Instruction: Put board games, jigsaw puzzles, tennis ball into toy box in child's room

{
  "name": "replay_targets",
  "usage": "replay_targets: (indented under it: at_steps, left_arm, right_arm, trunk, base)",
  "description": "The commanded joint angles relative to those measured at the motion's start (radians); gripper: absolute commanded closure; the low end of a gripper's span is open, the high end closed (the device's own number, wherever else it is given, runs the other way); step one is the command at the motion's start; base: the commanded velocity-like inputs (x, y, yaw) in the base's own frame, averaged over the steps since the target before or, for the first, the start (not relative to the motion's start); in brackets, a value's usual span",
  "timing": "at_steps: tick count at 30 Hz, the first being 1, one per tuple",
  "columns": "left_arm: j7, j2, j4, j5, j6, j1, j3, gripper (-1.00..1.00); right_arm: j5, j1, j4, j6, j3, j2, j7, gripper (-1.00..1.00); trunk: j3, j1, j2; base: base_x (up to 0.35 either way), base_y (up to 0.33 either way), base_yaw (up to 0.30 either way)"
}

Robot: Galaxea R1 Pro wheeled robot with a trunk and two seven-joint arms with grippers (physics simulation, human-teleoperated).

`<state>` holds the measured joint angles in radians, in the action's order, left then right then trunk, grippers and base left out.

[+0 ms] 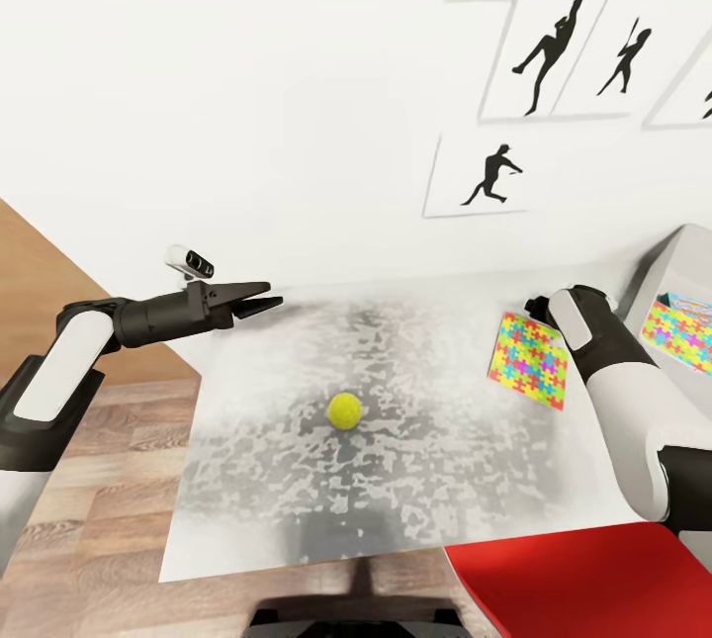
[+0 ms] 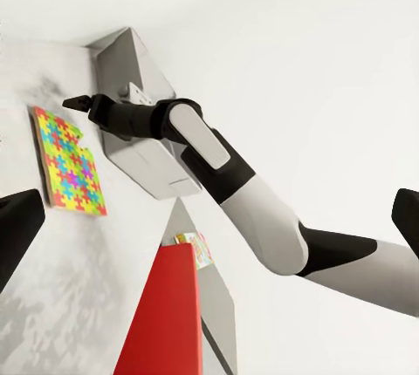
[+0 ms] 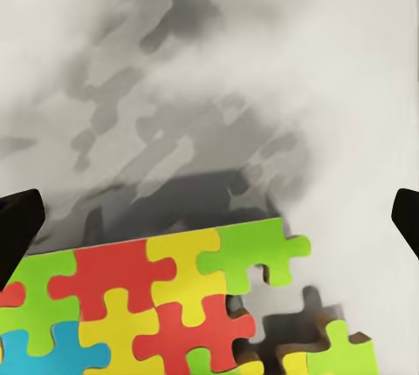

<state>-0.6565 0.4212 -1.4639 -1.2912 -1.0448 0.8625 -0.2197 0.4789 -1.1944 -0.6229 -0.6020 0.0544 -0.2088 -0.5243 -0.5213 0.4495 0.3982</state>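
Below the right gripper (image 3: 209, 218), fingers spread wide, lies a jigsaw puzzle (image 1: 530, 359) flat on the table (image 1: 297, 480); likely poised for a pick. Left gripper (image 1: 259, 301) hovers open and empty, well clear of the tennis ball (image 1: 345, 410). Toy box (image 1: 682, 272) sits beyond the right arm.

ball (image 1: 345, 410): yellow-green
table (image 1: 297, 480): light grey with dark grey speckles
puzzle (image 1: 530, 359): yellow, red, blue, green, pink pieces
box (image 1: 682, 267): light grey

Speckled table (image 1: 415, 500) bears tennis ball (image 1: 345, 410), jigsaw puzzle (image 1: 530, 359), toy box (image 1: 661, 282)
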Motion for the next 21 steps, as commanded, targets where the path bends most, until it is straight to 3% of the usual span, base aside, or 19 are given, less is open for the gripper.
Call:
replay_targets:
  at_steps: [1, 21]
  left_arm:
    - [-0.005, 0.001, 0.0, 0.001, -0.002, 0.001, -0.001, -1.0]
    - [-0.005, 0.001, -0.001, 0.001, -0.002, 0.001, -0.001, -1.0]
  right_arm:
    - [0.01, -0.001, -0.001, -0.002, -0.001, 0.0, -0.008, -1.0]
    - [0.01, 0.001, -0.001, -0.001, -0.001, -0.001, -0.008, -1.0]
  trunk:
    - [-0.003, 0.0, 0.002]
    - [-0.01, 0.0, 0.002]
  base:
    - [0.0, 0.0, 0.0]
    - [0.0, 0.0, 0.0]
